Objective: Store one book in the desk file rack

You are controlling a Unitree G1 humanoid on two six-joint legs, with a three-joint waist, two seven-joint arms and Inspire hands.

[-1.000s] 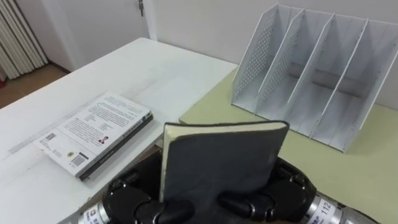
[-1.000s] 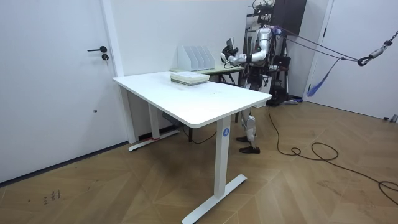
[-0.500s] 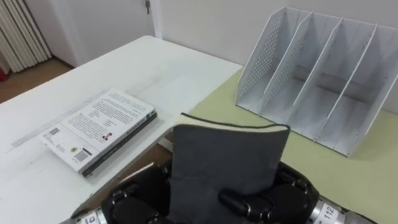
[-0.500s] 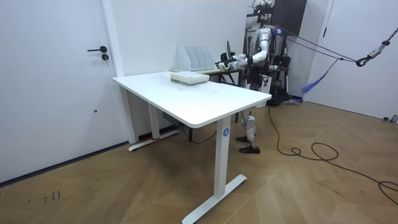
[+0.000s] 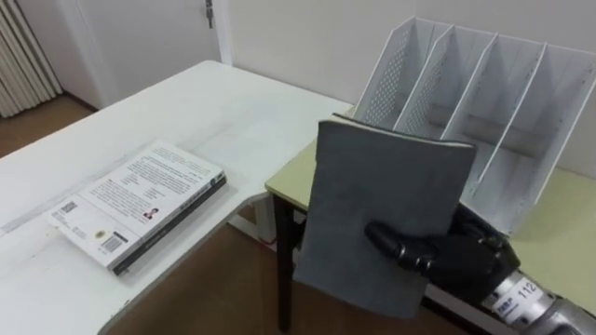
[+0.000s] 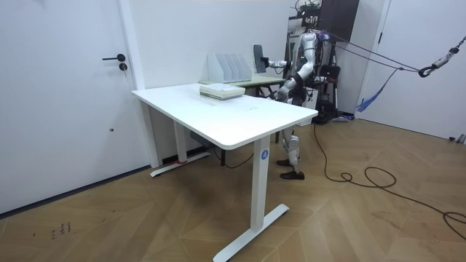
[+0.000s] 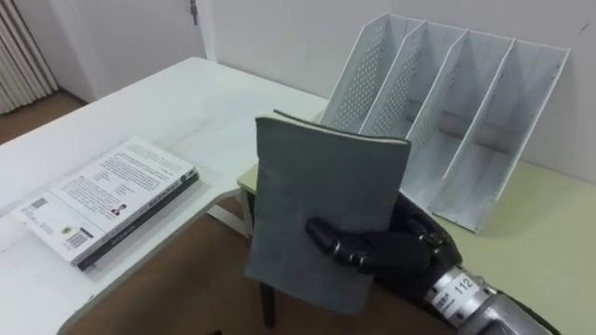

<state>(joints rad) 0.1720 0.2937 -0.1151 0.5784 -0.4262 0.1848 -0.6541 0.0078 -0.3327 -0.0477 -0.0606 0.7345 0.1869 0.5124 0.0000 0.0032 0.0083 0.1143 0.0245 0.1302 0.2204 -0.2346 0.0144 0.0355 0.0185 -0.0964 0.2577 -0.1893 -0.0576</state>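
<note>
A strip of brown floor (image 5: 223,279) at lower centre separates a white table (image 5: 214,102) on the left from a pale green desk (image 5: 559,223) on the right. At centre frame, above the desk's near corner, the right hand (image 5: 447,253) clasps a dark grey book (image 5: 382,209) upright, with the thumb across its cover. A pale book (image 5: 140,200) lies flat at left. At upper right, behind the grey book, stands a white file rack (image 5: 521,93). Its four slots face forward and the grey book is outside them. In the room view the left hand (image 6: 279,92) hangs low, and its state cannot be told.

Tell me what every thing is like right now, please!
grey book: closed, held upright in the air.
right hand: shut on the grey book.
file rack: standing, visible slots empty.
white book: closed, lying flat on the white desk.
</note>
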